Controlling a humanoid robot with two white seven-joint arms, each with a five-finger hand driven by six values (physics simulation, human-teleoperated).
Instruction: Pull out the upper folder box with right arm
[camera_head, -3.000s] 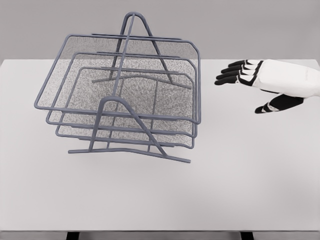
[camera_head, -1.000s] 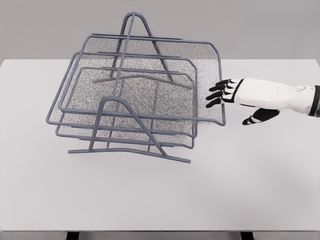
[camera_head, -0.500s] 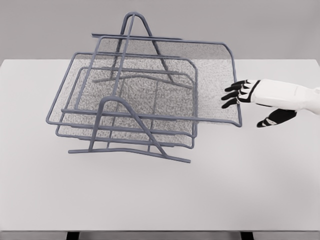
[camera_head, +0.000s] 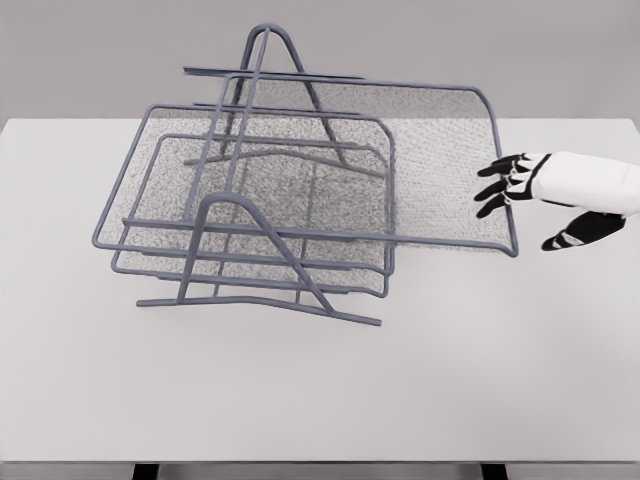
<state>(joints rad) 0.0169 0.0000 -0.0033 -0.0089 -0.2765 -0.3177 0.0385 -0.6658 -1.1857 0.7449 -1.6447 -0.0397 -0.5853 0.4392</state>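
Right hand (camera_head: 520, 185), fingers hooked on upper folder box (camera_head: 440, 160) rim; no readable labels.

A single head-mounted view looks forward and steeply down onto the flat white surface (camera_head: 420, 390) from moderate range. The grey wire-mesh stacked tray rack (camera_head: 250, 215) fills the upper left and middle; a grey backdrop closes the top. No second view exists for overlap.

I work at a pale grey table (camera_head: 320, 390) beneath a plain grey wall (camera_head: 90, 55). On it stands a wire rack (camera_head: 262, 262) with two lower mesh trays (camera_head: 170, 215), one stacked above the other, both sitting within its frame.
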